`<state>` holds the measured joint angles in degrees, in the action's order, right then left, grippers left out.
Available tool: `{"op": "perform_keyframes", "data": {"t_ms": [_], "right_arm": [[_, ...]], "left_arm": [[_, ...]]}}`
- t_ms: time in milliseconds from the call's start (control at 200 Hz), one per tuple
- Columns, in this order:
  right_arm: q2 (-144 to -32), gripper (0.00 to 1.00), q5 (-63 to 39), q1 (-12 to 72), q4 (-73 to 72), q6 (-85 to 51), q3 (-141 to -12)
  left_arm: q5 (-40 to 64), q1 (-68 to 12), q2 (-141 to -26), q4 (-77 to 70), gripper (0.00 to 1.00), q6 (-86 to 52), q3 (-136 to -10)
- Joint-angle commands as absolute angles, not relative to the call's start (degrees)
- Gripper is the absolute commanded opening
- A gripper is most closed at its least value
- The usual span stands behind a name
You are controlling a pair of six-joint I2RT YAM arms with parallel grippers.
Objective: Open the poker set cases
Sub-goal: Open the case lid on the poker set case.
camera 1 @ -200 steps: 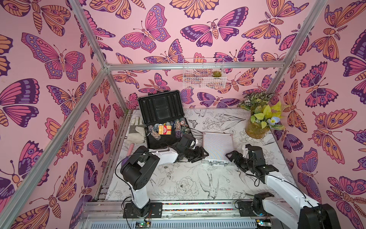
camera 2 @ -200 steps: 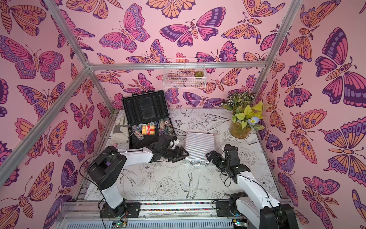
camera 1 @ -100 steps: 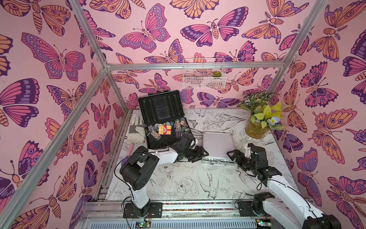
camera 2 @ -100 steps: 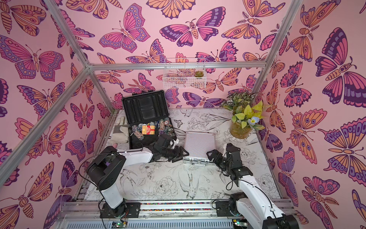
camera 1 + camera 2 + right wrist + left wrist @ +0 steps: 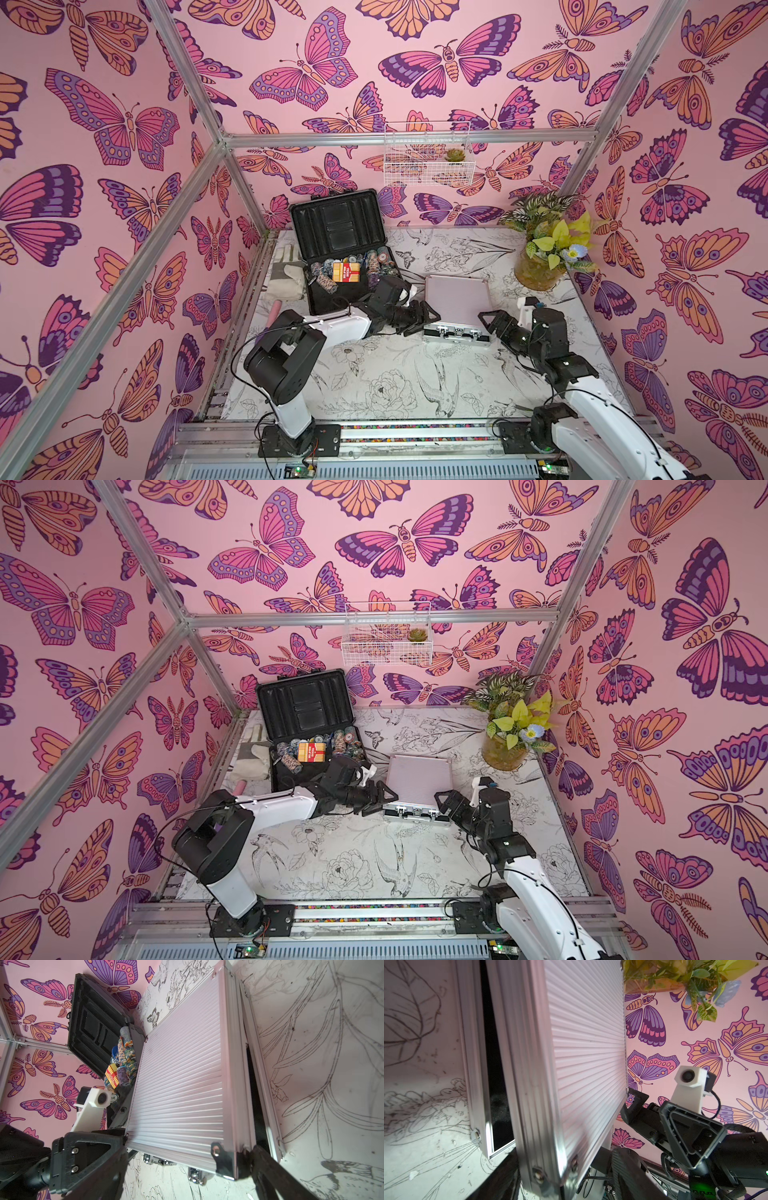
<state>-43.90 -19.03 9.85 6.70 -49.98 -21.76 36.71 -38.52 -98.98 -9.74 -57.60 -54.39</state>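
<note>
Silver poker case (image 5: 456, 330), mid-frame: lid (image 5: 180, 1088) cracked open. Right tool (image 5: 492, 322) spread at its corner; left tool (image 5: 426, 322) straddles opp. corner, pinch unclear. Raise both evenly, arcing back.

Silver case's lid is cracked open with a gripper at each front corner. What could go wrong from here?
1. The silver case's lid is only ajar, with the left gripper and right gripper at its front corners; it may slip off a finger and drop shut.
2. The left arm lies close to the open dark case; it could nudge it.
</note>
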Motion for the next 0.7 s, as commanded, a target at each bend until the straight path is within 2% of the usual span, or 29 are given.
{"op": "perform_keyframes", "data": {"t_ms": [0, 381, 696], "right_arm": [[-43.78, 0.93, -18.24, 9.77, 7.25, -50.31, -25.36], [-47.09, 0.93, -10.88, 9.34, 10.69, -50.54, -36.66], [-53.30, 0.93, -9.50, 7.09, 12.23, -49.17, -44.60]], "left_arm": [[38.67, -38.06, -96.62, -10.34, 0.69, -57.51, -58.18], [39.59, -35.69, -98.75, -2.79, 0.70, -57.40, -72.05], [40.24, -33.88, -106.90, -1.51, 0.71, -59.32, -84.04]]}}
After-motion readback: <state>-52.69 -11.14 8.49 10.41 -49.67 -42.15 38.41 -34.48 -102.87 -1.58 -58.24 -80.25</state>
